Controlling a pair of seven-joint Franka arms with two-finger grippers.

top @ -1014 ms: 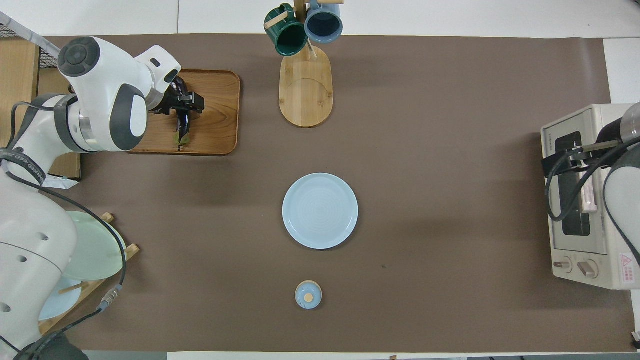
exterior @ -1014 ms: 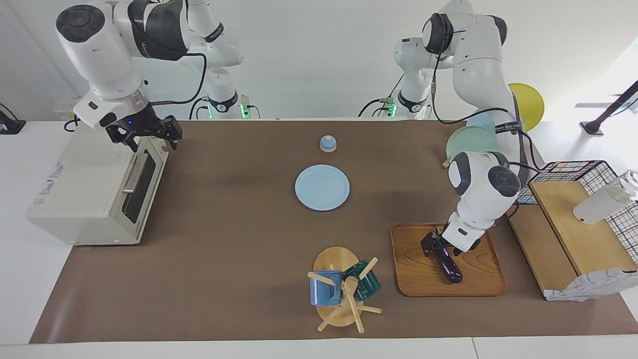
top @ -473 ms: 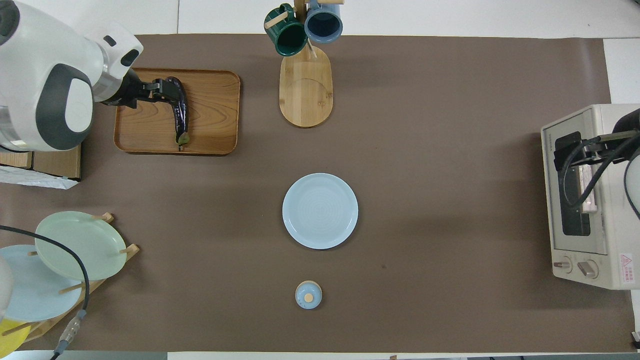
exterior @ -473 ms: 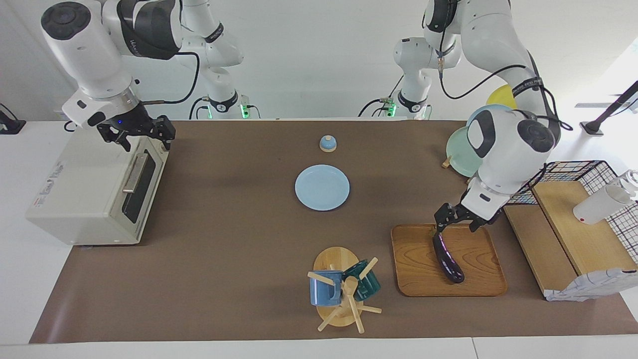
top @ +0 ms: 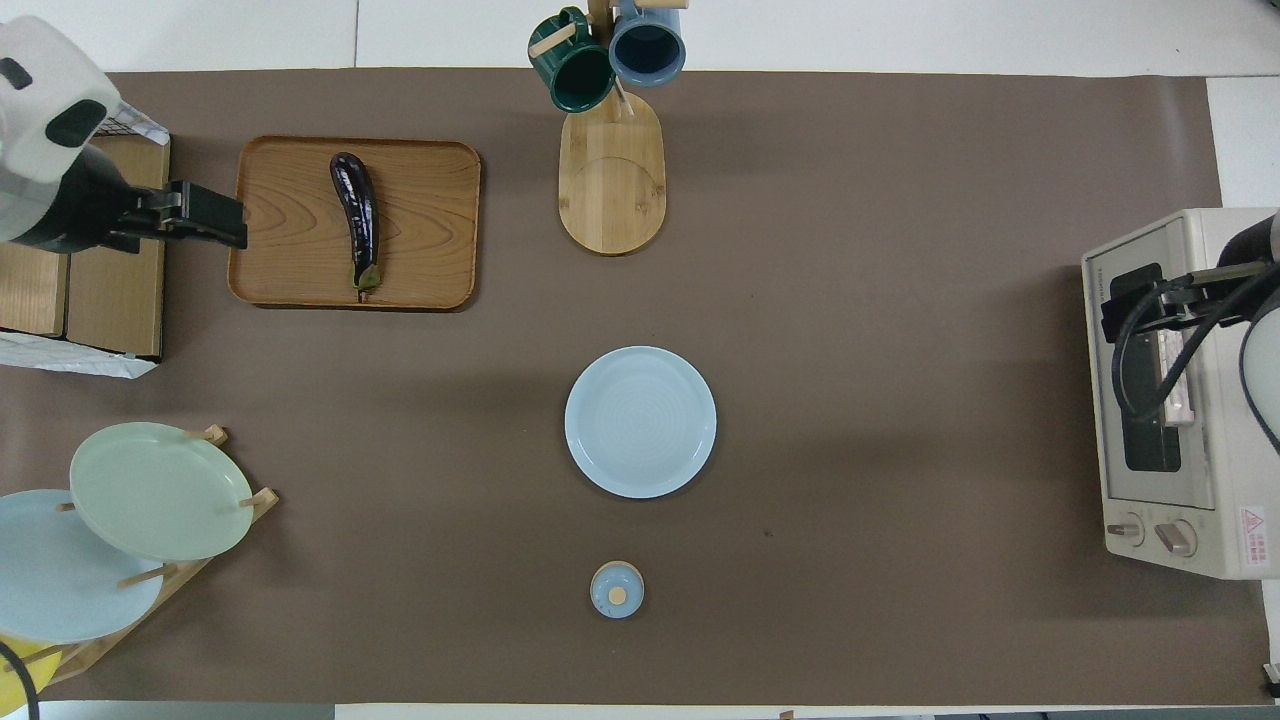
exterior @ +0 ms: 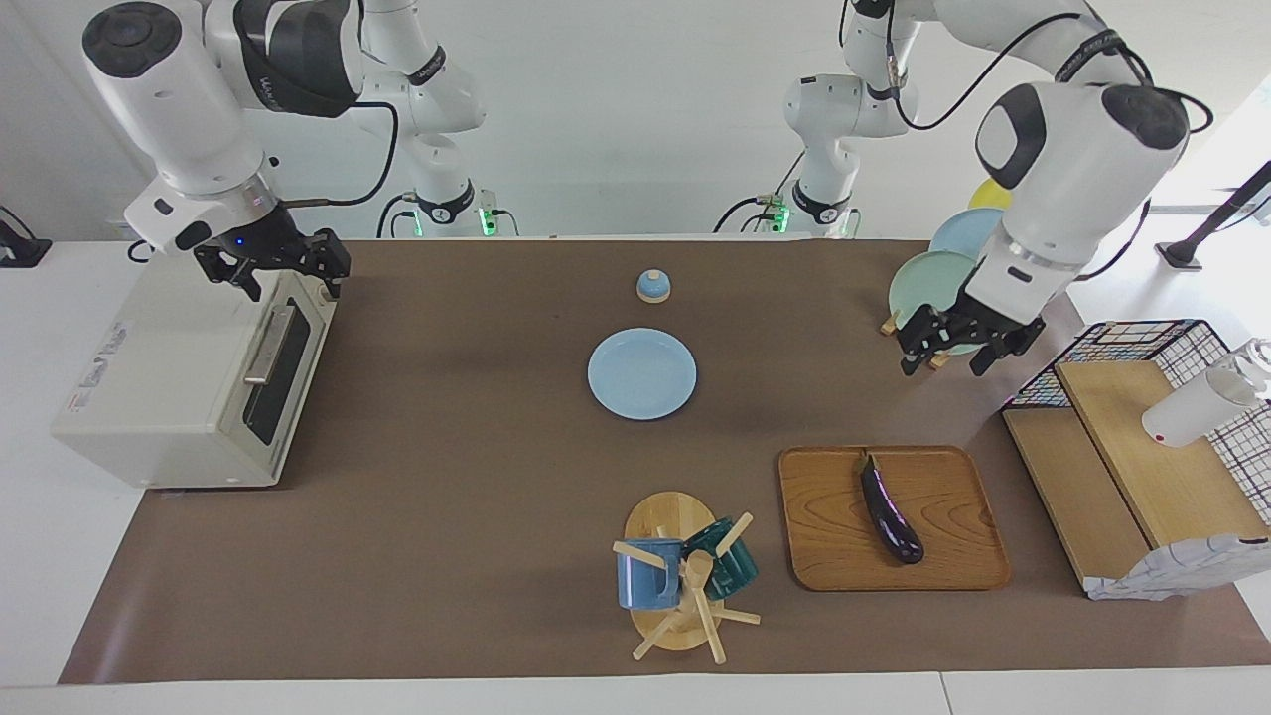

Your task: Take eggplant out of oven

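The dark purple eggplant [exterior: 891, 506] lies on a wooden tray [exterior: 824, 556] toward the left arm's end; it also shows in the overhead view [top: 357, 215] on the tray [top: 430, 250]. The cream-white oven [exterior: 169, 387] stands at the right arm's end with its door closed, and shows in the overhead view [top: 1190, 540]. My left gripper [exterior: 945, 359] is open and empty, raised over the mat's edge beside the tray [top: 238, 215]. My right gripper [exterior: 293, 281] is open and empty, over the oven's top front edge [top: 1125, 310].
A light blue plate [exterior: 641, 373] lies mid-table, with a small blue lidded pot [exterior: 653, 286] nearer to the robots. A mug tree [exterior: 685, 576] stands beside the tray. A plate rack [exterior: 938, 278], a wire basket [exterior: 1172, 343] and wooden boxes [exterior: 1092, 497] crowd the left arm's end.
My left gripper let go of the eggplant on the tray, rose and drew back toward the left arm's end. My right gripper stayed almost still over the oven.
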